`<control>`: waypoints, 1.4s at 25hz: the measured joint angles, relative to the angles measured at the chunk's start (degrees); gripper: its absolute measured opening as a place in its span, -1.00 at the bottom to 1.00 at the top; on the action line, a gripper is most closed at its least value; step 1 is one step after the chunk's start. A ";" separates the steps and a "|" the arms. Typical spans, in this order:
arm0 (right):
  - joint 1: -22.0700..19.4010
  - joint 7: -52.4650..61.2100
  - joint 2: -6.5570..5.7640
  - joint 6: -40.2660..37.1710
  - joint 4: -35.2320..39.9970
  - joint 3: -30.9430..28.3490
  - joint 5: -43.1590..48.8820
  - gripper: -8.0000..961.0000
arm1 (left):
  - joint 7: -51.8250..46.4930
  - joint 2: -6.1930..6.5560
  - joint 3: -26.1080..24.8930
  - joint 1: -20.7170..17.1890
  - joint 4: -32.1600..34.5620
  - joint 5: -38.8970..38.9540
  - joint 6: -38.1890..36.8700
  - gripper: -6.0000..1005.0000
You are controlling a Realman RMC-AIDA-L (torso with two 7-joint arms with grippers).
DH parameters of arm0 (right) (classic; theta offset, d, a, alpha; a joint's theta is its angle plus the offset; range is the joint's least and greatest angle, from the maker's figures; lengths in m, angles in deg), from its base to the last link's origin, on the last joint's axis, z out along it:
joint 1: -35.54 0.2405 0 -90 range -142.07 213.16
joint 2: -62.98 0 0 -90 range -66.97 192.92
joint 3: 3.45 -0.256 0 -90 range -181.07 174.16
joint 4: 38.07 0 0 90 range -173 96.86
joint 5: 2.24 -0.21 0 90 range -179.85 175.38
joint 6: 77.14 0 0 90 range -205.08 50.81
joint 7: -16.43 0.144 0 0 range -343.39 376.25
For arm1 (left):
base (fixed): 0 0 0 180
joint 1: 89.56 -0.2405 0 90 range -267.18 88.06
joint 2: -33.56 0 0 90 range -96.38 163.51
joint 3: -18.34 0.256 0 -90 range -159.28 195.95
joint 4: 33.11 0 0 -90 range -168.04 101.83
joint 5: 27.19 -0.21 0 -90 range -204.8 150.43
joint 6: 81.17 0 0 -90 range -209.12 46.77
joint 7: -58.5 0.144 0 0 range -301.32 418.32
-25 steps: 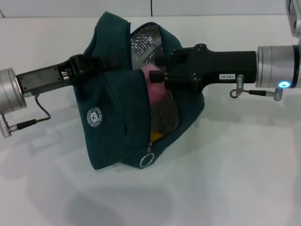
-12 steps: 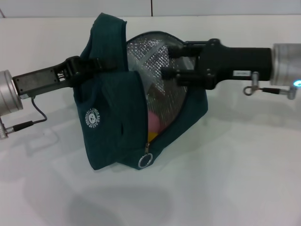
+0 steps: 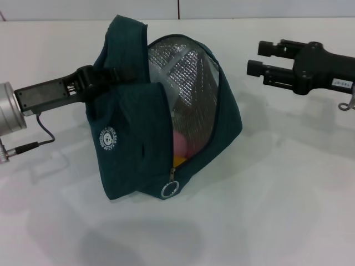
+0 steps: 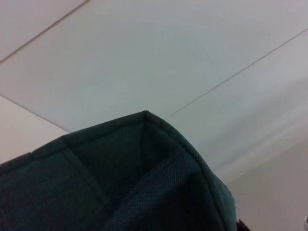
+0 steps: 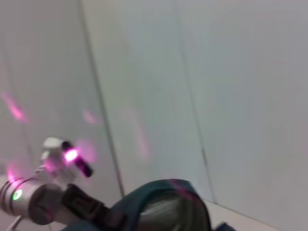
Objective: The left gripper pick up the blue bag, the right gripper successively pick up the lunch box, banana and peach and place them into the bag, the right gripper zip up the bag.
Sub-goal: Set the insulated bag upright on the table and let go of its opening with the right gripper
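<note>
A plain white table is stretching out under my rig. I'm holding the large dark teal-blue fabric bag up with my left hand, its black fingers clamped on the bag's upper edge. The silver foil lining is showing through the open flap, and the round pink peach is sitting inside, with a bit of the yellow banana just below it. My right hand is hovering beside the bag, clear of it, fingers apart and gripping nothing.
</note>
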State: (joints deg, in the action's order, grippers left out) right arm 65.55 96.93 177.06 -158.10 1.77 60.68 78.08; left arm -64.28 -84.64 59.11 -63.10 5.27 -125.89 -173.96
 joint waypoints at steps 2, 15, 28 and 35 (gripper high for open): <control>0.06 0.65 -0.09 0.53 -0.85 -0.27 -0.01 0.26 | 0.00 0.00 0.00 0.05 -0.02 0.01 0.00 -0.93; 3.61 5.72 1.46 0.83 -2.98 -0.75 -1.03 0.39 | 0.00 0.00 0.00 0.10 -0.05 -0.32 -0.02 -0.93; 7.19 6.02 2.01 9.84 -5.32 8.33 -4.13 0.45 | 0.00 -0.21 0.03 -0.01 -0.05 -0.40 0.03 -0.93; 6.85 6.20 2.00 11.73 -4.39 11.42 -4.94 0.43 | 0.00 -0.28 0.01 -0.10 -0.14 -0.47 0.07 -0.93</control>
State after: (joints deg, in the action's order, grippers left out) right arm 72.40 103.13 179.06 -146.37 -2.61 72.10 73.14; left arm -64.28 -84.92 59.12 -63.20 5.13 -126.36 -173.89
